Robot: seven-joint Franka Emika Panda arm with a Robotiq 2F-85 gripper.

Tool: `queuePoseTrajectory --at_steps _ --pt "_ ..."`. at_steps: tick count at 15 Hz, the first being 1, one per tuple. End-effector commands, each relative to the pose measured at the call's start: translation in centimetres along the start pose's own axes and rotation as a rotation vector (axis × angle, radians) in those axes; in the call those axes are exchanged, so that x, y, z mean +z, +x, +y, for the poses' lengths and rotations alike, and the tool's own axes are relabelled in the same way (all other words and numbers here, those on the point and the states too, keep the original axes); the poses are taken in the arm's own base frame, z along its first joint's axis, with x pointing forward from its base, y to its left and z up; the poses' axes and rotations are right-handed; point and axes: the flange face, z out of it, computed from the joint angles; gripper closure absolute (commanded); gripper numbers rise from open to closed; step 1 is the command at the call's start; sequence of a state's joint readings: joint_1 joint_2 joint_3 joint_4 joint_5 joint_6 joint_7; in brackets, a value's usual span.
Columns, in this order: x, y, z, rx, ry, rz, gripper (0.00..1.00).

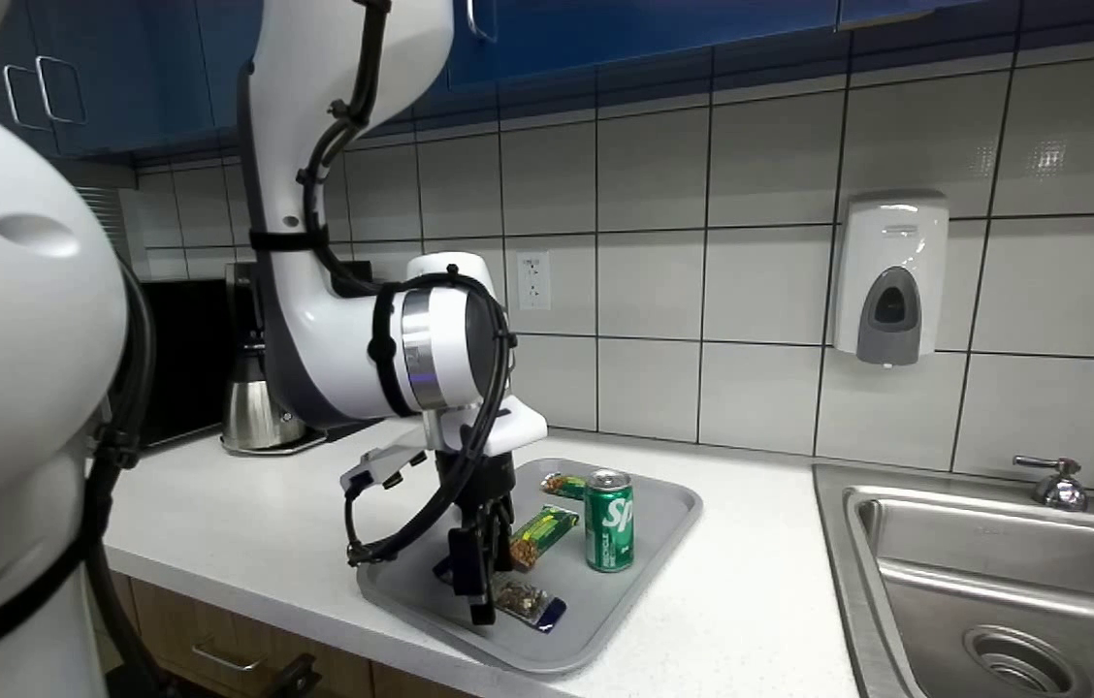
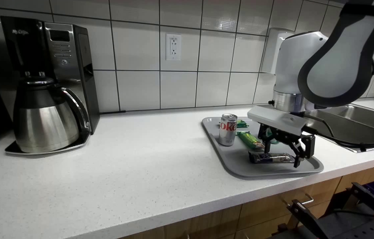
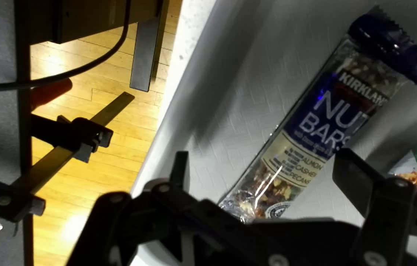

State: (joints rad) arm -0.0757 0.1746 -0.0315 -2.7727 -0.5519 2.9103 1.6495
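Observation:
My gripper [image 3: 262, 159] stands open above a grey tray [image 2: 235, 166], pointing down, its fingers on either side of a nut bar [image 3: 297, 136] in a clear and dark blue wrapper. A gap shows between the bar and the left finger [image 3: 181, 166]; whether the right one touches it I cannot tell. The bar lies flat on the tray, near its front edge. Behind it are a green-wrapped bar [image 1: 544, 535] and another green bar [image 1: 564, 485]. A green Sprite can [image 1: 610, 523] stands upright, partly hidden by the gripper in an exterior view. A silver Coke can [image 2: 227, 130] is also upright.
Beside the tray is a steel sink [image 1: 983, 620] with a faucet handle [image 1: 1059, 483]. A coffee maker [image 2: 71, 59] with its steel carafe [image 2: 46, 121] stands on the white counter [image 2: 140, 166]. Blue cabinets [image 1: 605, 34] hang overhead. The counter's front edge runs close to the tray.

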Motion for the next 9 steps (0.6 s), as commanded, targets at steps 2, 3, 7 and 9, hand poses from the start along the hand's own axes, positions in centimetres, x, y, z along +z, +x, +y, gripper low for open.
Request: queuePoseTrajectory --at_steps 2,3,7,9 --pt "0.26 0.10 -0.25 0.017 0.019 0.008 0.00" --pt "0.33 0.12 -0.26 0.020 0.022 0.006 0.00" --pt "0.49 0.15 -0.44 0.030 0.033 0.005 0.00" --pt "0.57 0.08 -0.53 0.034 0.036 0.004 0.00"
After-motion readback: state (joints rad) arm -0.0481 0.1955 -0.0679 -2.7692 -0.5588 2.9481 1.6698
